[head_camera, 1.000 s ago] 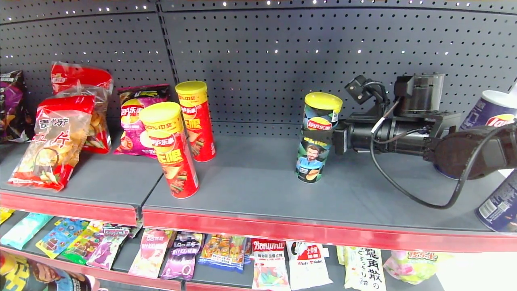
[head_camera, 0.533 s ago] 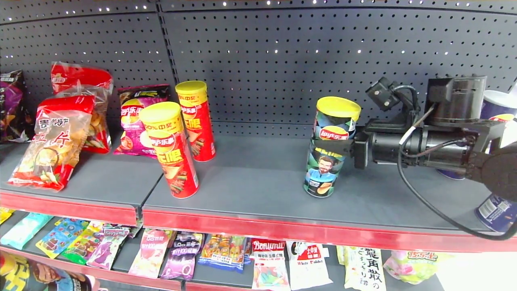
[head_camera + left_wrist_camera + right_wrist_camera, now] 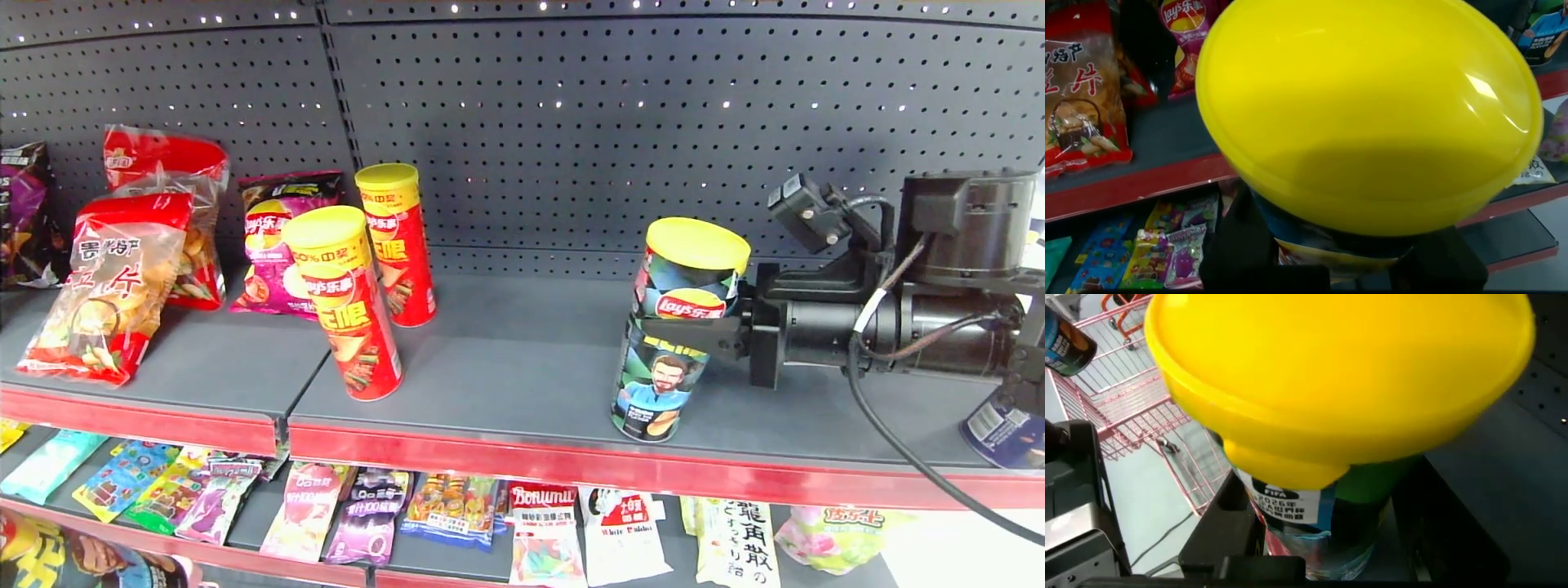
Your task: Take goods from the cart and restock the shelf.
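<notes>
Your right pincer (image 3: 692, 328) clamps the green can (image 3: 657, 384) near the front lip of the shelf (image 3: 506, 359), your left pincer (image 3: 1339, 260) a second can (image 3: 1372, 106); release the green can tilted and it may topple off.

On the grey shelf (image 3: 522, 367) stand two red cans (image 3: 353, 327), with snack bags (image 3: 114, 286) to their left.

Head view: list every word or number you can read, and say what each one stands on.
"White Rabbit": white packet.
"Bonumu", ending unsure: red-topped packet.
"龍角散": white bag.
"中奖": front red can.
"Lay's": can in the right gripper.
All other print is too small or blurred to read.
</notes>
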Motion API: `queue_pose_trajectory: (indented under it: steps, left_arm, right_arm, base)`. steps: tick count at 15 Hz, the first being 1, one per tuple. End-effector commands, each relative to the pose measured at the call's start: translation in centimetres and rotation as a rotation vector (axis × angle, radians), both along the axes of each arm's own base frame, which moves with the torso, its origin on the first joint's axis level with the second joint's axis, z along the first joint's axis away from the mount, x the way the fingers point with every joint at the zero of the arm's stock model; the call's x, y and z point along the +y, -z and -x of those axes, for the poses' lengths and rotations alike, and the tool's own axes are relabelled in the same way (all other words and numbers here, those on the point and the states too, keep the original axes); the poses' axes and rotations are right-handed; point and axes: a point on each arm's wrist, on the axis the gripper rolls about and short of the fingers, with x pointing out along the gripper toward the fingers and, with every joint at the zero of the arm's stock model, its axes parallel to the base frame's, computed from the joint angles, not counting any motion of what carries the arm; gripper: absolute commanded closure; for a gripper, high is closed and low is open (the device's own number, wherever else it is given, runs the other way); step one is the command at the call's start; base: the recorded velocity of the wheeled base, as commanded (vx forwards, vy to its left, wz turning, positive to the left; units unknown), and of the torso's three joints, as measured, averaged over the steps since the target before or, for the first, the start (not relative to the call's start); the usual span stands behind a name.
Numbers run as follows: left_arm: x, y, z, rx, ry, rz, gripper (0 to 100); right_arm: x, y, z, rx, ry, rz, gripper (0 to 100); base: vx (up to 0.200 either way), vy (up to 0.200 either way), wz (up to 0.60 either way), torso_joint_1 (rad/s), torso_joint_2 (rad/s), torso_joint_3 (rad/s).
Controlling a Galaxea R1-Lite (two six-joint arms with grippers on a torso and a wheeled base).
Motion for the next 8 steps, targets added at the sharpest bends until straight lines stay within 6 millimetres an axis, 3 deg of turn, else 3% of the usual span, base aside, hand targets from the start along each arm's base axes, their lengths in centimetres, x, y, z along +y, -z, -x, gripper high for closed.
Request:
queue_pose_trajectory:
  steps: [1,8]
  left_arm:
    - [0.00,0.00,0.01,-0.001,-0.001,0.000,100]
    - [0.00,0.00,0.01,-0.001,-0.001,0.000,100]
  right_arm:
    - [-0.04,0.07,0.22,0.003,-0.003,0.001,100]
    - [0.16,0.89,-0.36,0.009,-0.007,0.025,100]
  base:
    - [0.000,0.000,0.00,0.000,0.00,0.000]
    - [0.000,0.000,0.00,0.000,0.00,0.000]
